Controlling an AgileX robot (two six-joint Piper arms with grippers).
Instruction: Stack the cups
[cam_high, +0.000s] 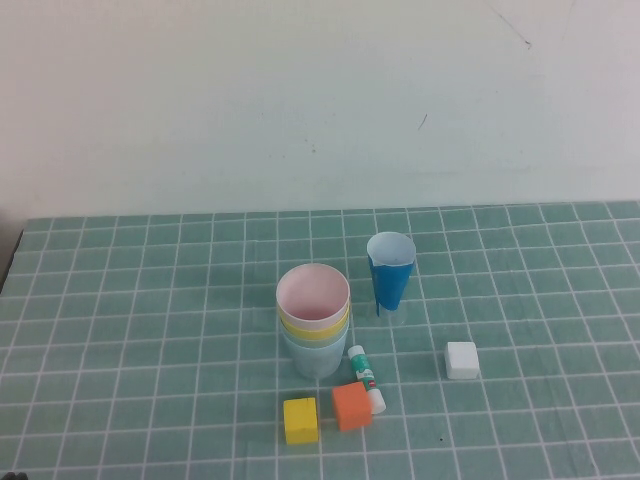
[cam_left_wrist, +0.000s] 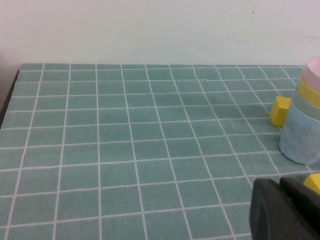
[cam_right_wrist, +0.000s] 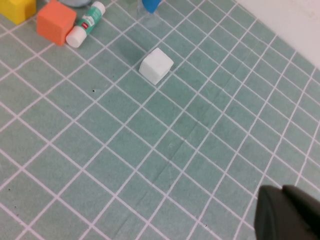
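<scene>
The cups (cam_high: 314, 330) stand nested in one upright stack at the middle of the table. The pink cup (cam_high: 313, 293) is on top, a yellow rim (cam_high: 312, 332) shows under it and the light blue cup (cam_high: 312, 360) is at the bottom. The left wrist view shows the stack (cam_left_wrist: 300, 137) at its edge, with a sage green band (cam_left_wrist: 301, 106) between yellow and blue. Neither arm shows in the high view. My left gripper (cam_left_wrist: 280, 187) is shut and holds nothing, a short way from the stack. My right gripper (cam_right_wrist: 282, 192) is shut too, over bare mat, well away from the cups.
A narrow dark blue tapered cup (cam_high: 390, 272) stands just right of the stack. In front lie a glue stick (cam_high: 366, 378), an orange cube (cam_high: 351, 406) and a yellow cube (cam_high: 300, 420). A white cube (cam_high: 461, 360) sits further right. The green tiled mat (cam_high: 150, 330) meets a white wall behind.
</scene>
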